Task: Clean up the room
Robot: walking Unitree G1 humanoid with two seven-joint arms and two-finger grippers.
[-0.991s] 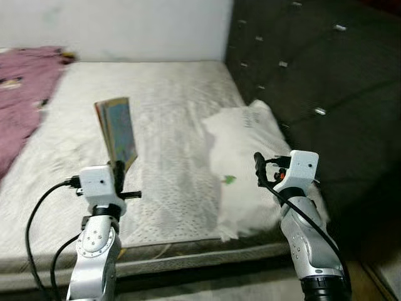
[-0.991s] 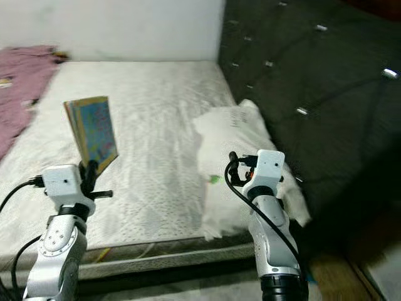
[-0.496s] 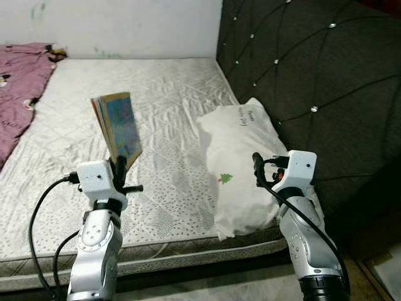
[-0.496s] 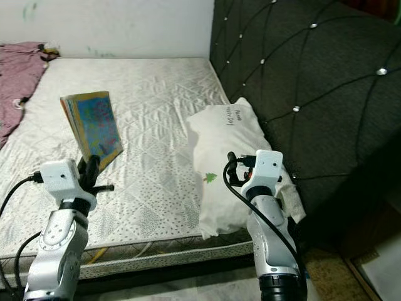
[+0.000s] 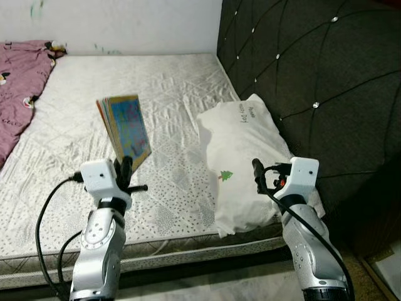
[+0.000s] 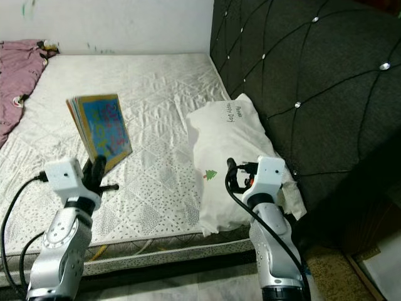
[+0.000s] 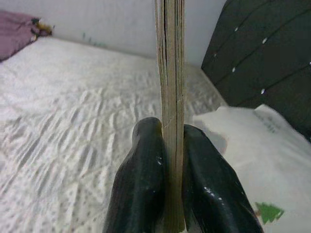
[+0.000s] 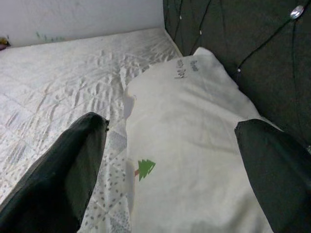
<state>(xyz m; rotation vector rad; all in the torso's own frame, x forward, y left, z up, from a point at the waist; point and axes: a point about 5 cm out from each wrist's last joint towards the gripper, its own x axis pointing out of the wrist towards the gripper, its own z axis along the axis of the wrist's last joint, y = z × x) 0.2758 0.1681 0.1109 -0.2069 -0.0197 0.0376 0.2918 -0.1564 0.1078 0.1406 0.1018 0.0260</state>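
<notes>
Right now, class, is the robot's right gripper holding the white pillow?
No. The right gripper hovers open above the pillow, its fingers spread apart.

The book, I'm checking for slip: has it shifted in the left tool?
No. The book stays clamped upright in the left tool, above the same white wrist block; the tool and book moved together.

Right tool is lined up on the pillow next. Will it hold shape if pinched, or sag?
The pillow looks soft and wrinkled, so it will probably sag around the pinch. It seems light for its bulk. The open right tool would likely grip a fabric corner better than the full body.
</notes>
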